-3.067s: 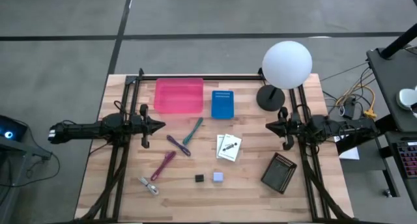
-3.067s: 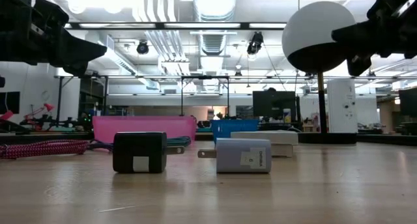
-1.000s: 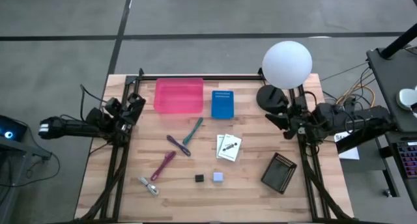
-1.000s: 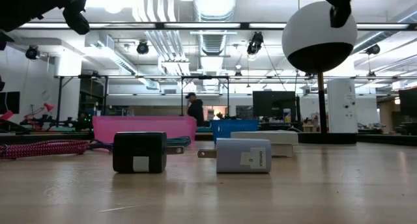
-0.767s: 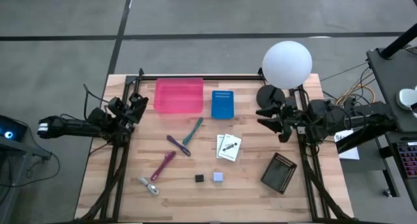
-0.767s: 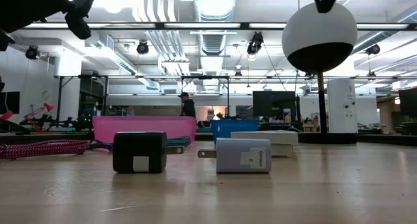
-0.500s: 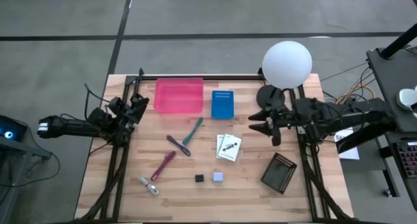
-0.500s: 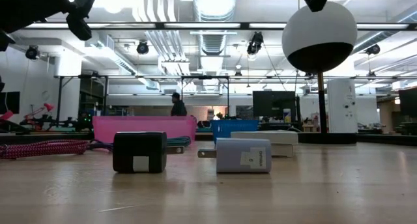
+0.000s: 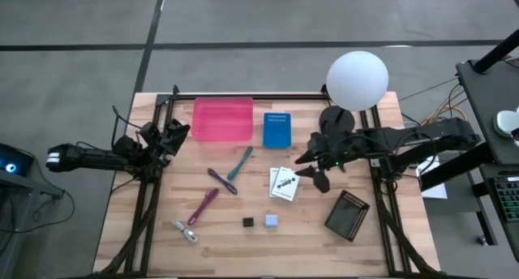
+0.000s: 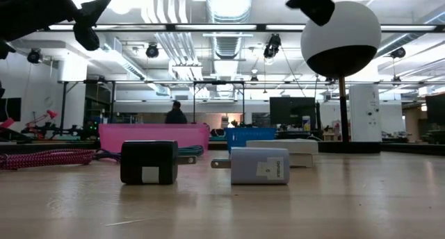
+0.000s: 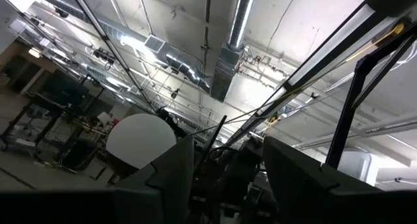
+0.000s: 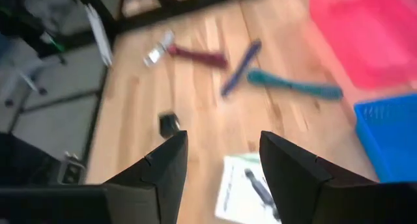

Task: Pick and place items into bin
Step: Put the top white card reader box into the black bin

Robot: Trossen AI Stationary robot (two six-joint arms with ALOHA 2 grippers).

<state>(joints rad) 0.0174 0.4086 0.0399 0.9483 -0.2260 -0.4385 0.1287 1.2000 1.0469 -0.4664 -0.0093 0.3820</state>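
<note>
The right gripper [image 9: 315, 169] hangs with jaws open just beside the white cards [image 9: 285, 183]; flat on the worktop [image 9: 381, 238], they could slip. The left gripper's [image 9: 180, 131] jaws are open too.

From above, my right gripper [image 9: 312, 169] hangs over the table [image 9: 381, 238] just right of the printed cards [image 9: 284, 182], fingers spread; my left gripper [image 9: 180, 133] sits at the left edge, beside the bin [image 9: 222, 118]. A smaller tray [image 9: 277, 130] lies right of the bin, the globe lamp [image 9: 357, 80] farther right. Three bundled cables [image 9: 239, 164] [image 9: 221, 181] [image 9: 203, 205] run diagonally from below the bin toward the clip [image 9: 185, 231] (nearest the front-left). Two cubes [image 9: 248, 222] [image 9: 271, 221] sit side by side in front of the cards, a perforated tray [image 9: 348, 214] to their right.
</note>
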